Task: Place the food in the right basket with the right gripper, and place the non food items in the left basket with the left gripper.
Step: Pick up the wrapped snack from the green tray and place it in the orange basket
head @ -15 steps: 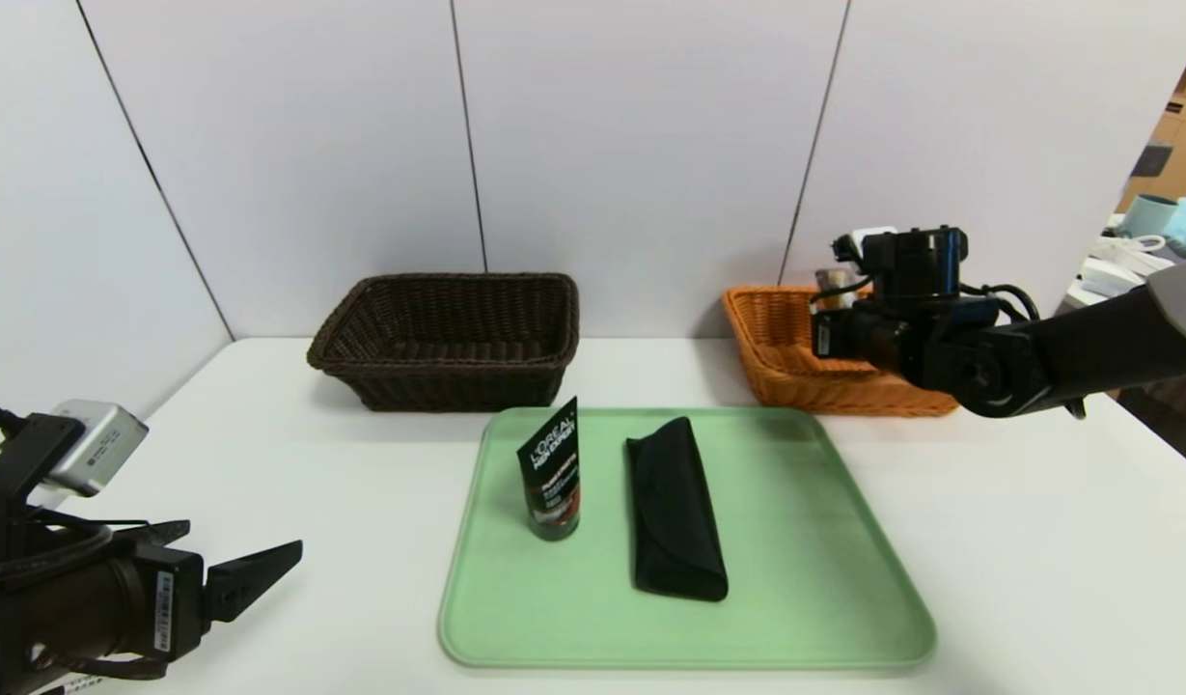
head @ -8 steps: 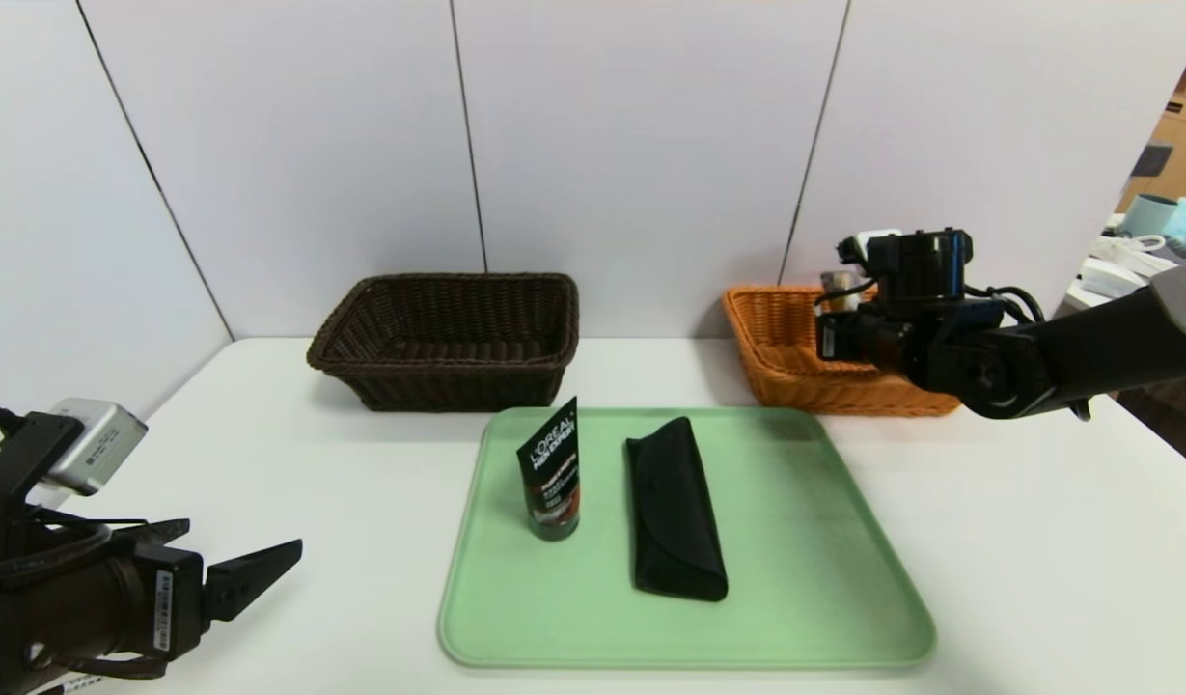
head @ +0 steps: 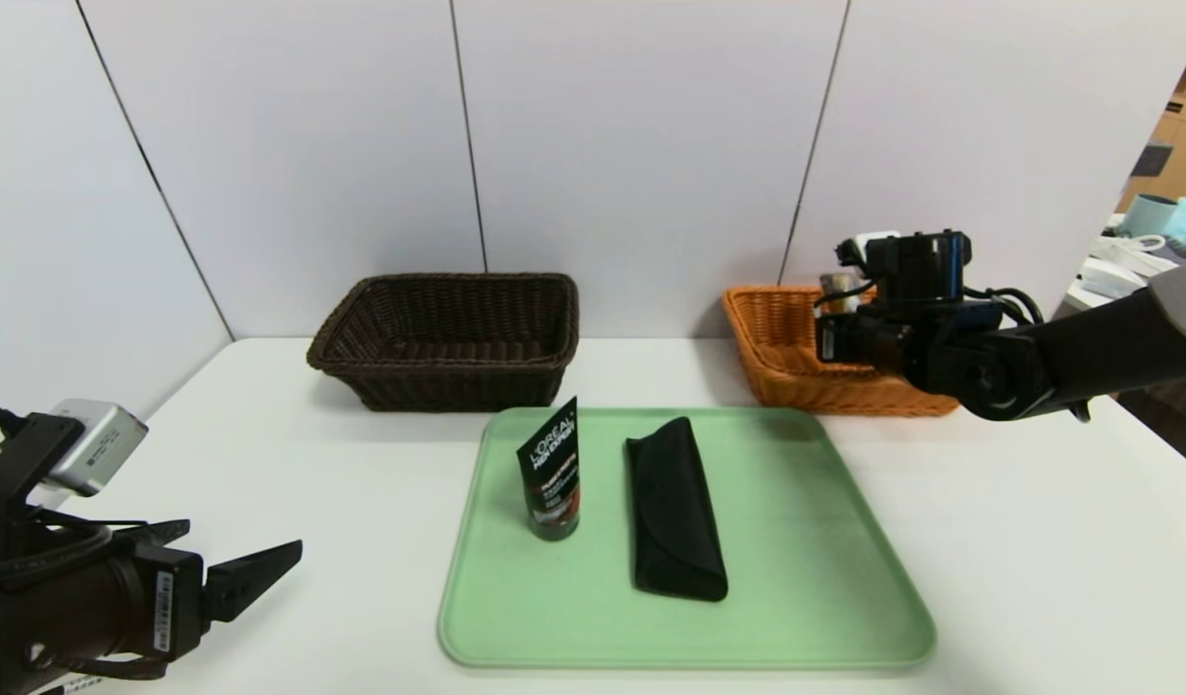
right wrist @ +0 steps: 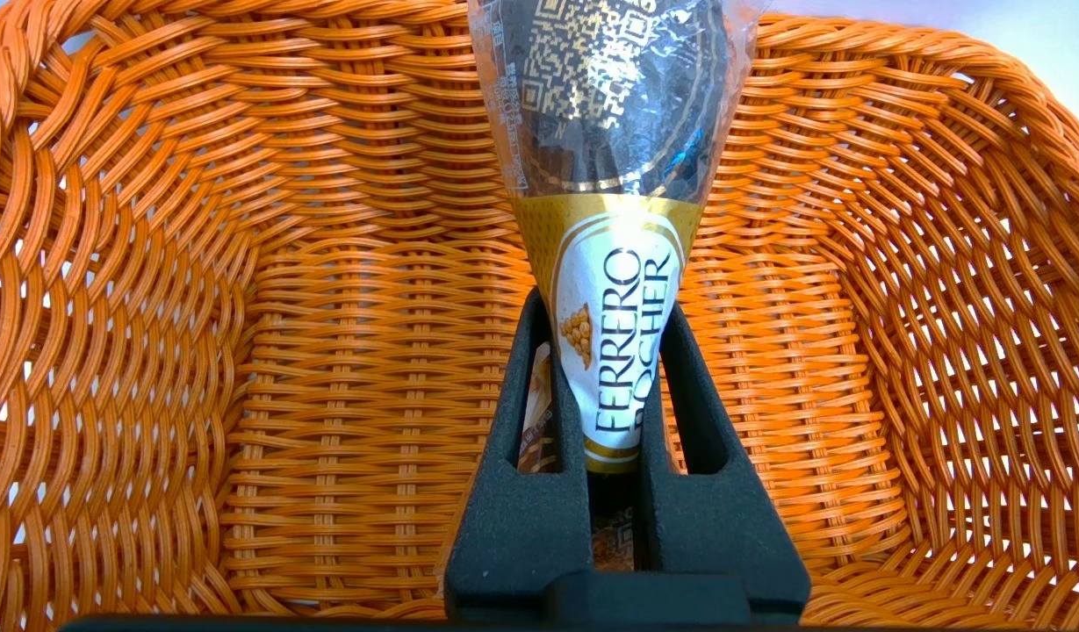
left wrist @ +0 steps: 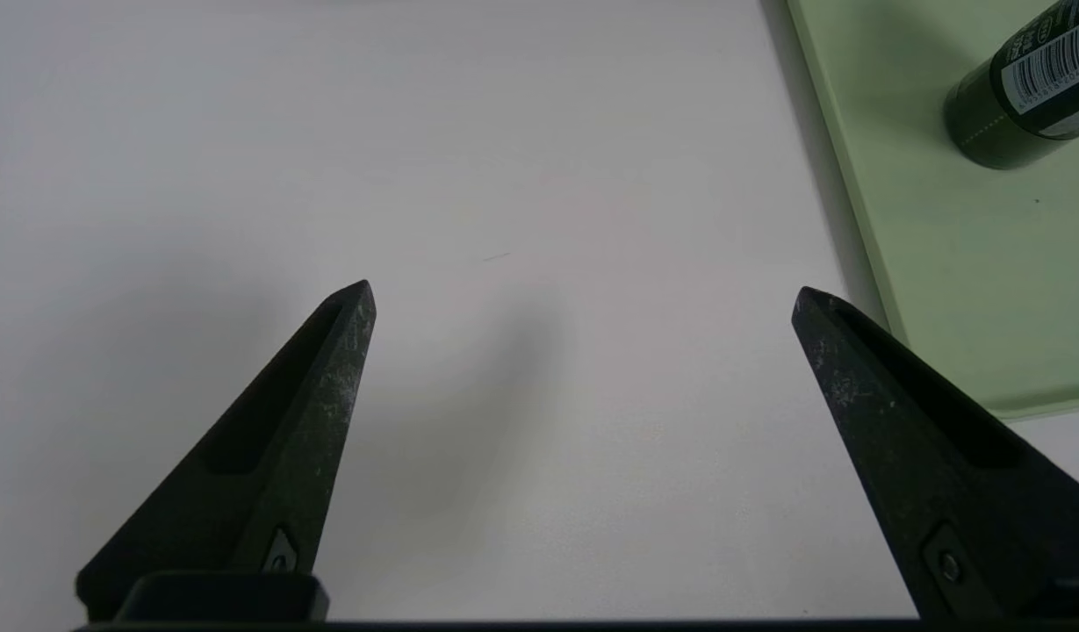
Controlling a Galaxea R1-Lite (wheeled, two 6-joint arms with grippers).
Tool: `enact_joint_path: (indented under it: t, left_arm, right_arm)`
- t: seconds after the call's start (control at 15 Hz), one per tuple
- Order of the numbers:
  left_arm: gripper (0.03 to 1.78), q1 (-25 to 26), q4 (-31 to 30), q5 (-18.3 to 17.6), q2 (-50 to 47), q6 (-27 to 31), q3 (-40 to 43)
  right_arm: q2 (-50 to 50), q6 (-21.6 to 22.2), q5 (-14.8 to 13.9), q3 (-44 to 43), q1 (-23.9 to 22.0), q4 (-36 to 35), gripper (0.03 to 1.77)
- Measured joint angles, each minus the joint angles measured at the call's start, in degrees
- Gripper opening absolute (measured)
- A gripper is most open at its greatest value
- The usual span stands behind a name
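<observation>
My right gripper (right wrist: 605, 303) is shut on the food (right wrist: 622, 263), a Ferrero Rocher snack cone in a clear wrapper. It holds the cone above the inside of the right basket (right wrist: 240, 351). In the head view the food (head: 837, 288) shows just over the orange basket (head: 790, 376) at the back right. The black L'Oreal tube (head: 551, 483) stands upright on the green tray (head: 824, 541), with the black glasses case (head: 675, 507) lying beside it. The dark brown left basket (head: 448, 343) is empty. My left gripper (head: 245, 541) hangs open over bare table at the front left, left of the tube (left wrist: 1022, 96).
White wall panels stand right behind both baskets. The white table (head: 1036, 541) stretches to either side of the tray. A cluttered desk (head: 1133, 251) lies beyond the table's right edge.
My right gripper with the snack cone has shifted slightly to the right over the orange basket. The left arm has not moved.
</observation>
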Motion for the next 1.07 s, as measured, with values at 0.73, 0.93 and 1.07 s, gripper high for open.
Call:
enact_joint_path:
  t: [0.73,0.93,1.07]
  left_arm:
    - [1.69,0.0,0.0,0.0,0.5,-0.2,0.0]
    - [1.69,0.0,0.0,0.0,0.8,-0.2,0.0]
    - [1.69,0.0,0.0,0.0,0.9,-0.2,0.0]
  right_arm:
    - [0.2,-0.3,0.0,-0.4,0.1,-0.1,0.97]
    - [0.1,-0.2,0.0,-0.4,0.1,0.0,1.2]
    - [-0.2,-0.1,0.0,-0.2,0.1,0.0,1.32]
